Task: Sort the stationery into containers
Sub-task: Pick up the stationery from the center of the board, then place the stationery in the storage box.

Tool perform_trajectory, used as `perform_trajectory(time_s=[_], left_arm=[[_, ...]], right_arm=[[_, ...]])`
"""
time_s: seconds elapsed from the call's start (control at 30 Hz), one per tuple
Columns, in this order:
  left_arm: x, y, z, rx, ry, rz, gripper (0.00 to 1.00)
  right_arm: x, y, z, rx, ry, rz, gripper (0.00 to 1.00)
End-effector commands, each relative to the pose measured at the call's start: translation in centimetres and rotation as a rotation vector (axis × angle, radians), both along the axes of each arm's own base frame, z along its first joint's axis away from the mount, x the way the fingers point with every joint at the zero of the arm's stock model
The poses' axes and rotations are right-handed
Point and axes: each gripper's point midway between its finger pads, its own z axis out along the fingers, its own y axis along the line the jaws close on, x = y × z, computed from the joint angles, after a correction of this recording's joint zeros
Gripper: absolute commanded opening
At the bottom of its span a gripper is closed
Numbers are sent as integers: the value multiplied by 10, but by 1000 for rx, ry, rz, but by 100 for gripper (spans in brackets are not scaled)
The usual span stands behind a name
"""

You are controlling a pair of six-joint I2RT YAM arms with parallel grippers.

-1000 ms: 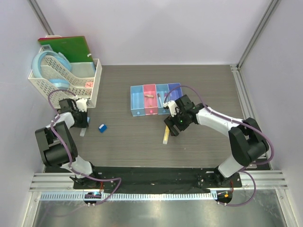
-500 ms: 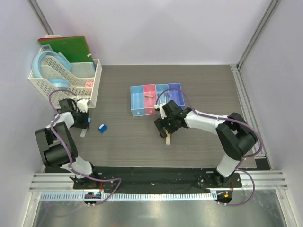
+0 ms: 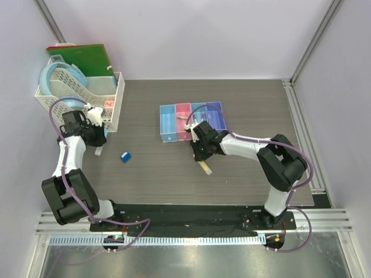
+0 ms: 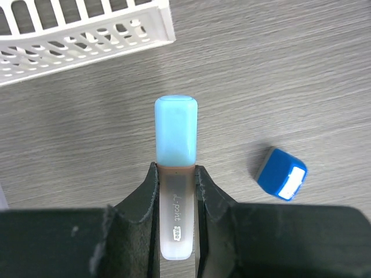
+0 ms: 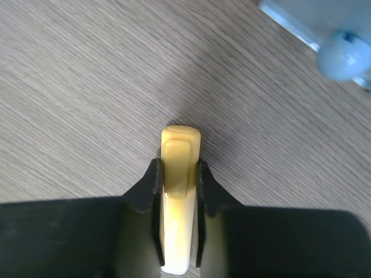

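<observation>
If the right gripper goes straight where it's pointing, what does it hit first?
The table top: ahead of the right gripper and its yellow marker lies only table; the containers sit off to the right. Depth unclear.

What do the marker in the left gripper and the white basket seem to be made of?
Marker: probably plastic, frosted translucent barrel with a smooth, faintly glossy light-blue cap. Basket: likely moulded plastic, matte white, judging by its even lattice of cut-out slots.

Left arm [image 3: 68, 156]: folded, forearm reaching forward | left gripper [image 4: 175, 174]: clamped on blue marker [image 4: 175, 130] | right arm [image 3: 249, 145]: forearm extended leftward, low | right gripper [image 5: 177, 174]: clamped on yellow marker [image 5: 180, 156]
</observation>
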Motion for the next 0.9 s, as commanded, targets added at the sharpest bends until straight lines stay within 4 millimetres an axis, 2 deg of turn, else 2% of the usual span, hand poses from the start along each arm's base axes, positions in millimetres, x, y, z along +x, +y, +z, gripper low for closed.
perform_trajectory(time_s=[0.0, 0.13, 0.27, 0.3, 0.37, 0.4, 0.53, 0.57, 0.6, 0.63, 0.67, 0.73, 0.77, 0.83, 0.87], left_arm=[[-2, -15, 35, -37, -56, -49, 0], [-4, -27, 63, -52, -114, -80, 0], [-2, -51, 94, -66, -183, -127, 0], [1, -65, 105, -75, -202, -158, 0], [3, -81, 115, -94, -216, -183, 0], [7, -97, 125, -118, -227, -209, 0], [18, -141, 141, -170, -227, -276, 0], [24, -162, 144, -169, -235, -318, 0], [27, -172, 148, -171, -241, -332, 0], [30, -181, 149, -184, -239, -334, 0], [32, -199, 158, -194, -264, -371, 0], [43, -215, 156, -194, -264, -370, 0], [44, -231, 161, -203, -277, -396, 0], [59, -247, 157, -216, -284, -401, 0], [64, -262, 163, -239, -295, -405, 0]], right_arm=[[-35, -11, -36, -75, 165, 36, 1], [-38, -10, -32, -69, 167, 76, 1], [-35, -3, -10, -51, 108, 139, 1], [-34, -1, 2, -36, 86, 171, 1], [-29, 3, 19, -19, 46, 190, 1], [-28, 3, 33, -4, 17, 201, 1], [-20, 0, 64, -2, -75, 234, 1], [-16, 0, 72, 2, -100, 234, 1], [-12, -1, 78, 2, -123, 230, 1], [-5, -4, 90, 3, -160, 216, 1], [4, -7, 99, -9, -201, 204, 1], [17, -12, 114, -10, -247, 174, 1], [34, -22, 126, -23, -290, 125, 1], [50, -31, 137, -17, -315, 85, 1], [67, -41, 146, -11, -334, 41, 1]])
